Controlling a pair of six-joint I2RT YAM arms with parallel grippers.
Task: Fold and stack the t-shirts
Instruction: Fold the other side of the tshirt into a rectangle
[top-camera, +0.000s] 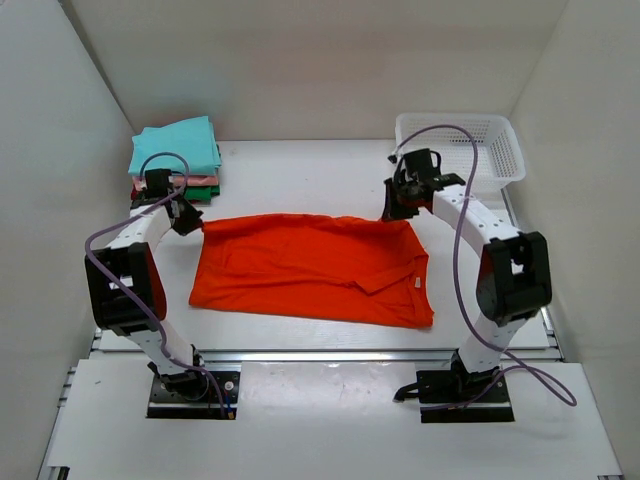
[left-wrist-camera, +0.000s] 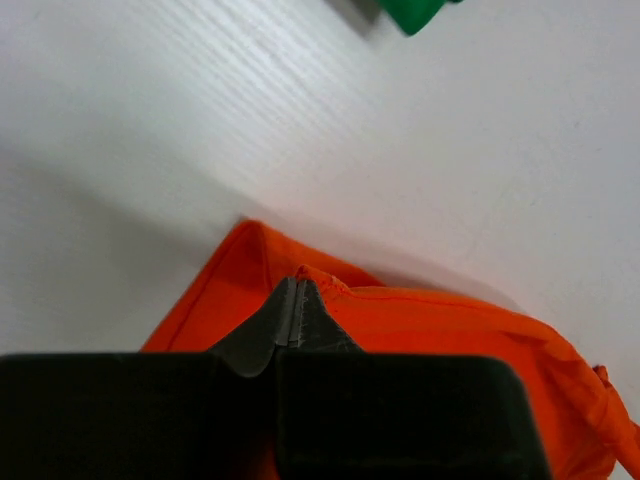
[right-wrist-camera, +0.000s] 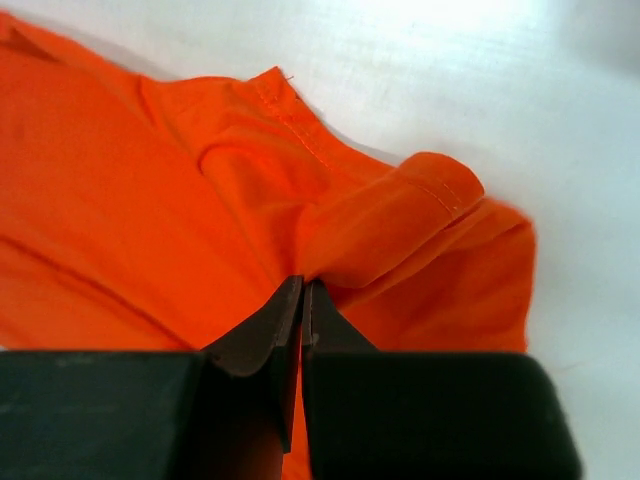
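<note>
Top external view: near the stack of folded t-shirts (top-camera: 175, 155), the left gripper (top-camera: 188, 222) pinches tight the far-left corner of the orange t-shirt (top-camera: 310, 270); the right gripper (top-camera: 392, 212) clamps its far-right corner. Spread flat on the table (top-camera: 300, 170), long axis left to right, the shirt's bulk lies nearward of both grips

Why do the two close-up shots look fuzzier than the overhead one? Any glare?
Top view: sharp, evenly lit, only soft shadows. Left wrist view: table blurred, broad shadow at left; fingers sharper. Right wrist view: orange t-shirt stitching crisp, table beyond washed out bright.
</note>
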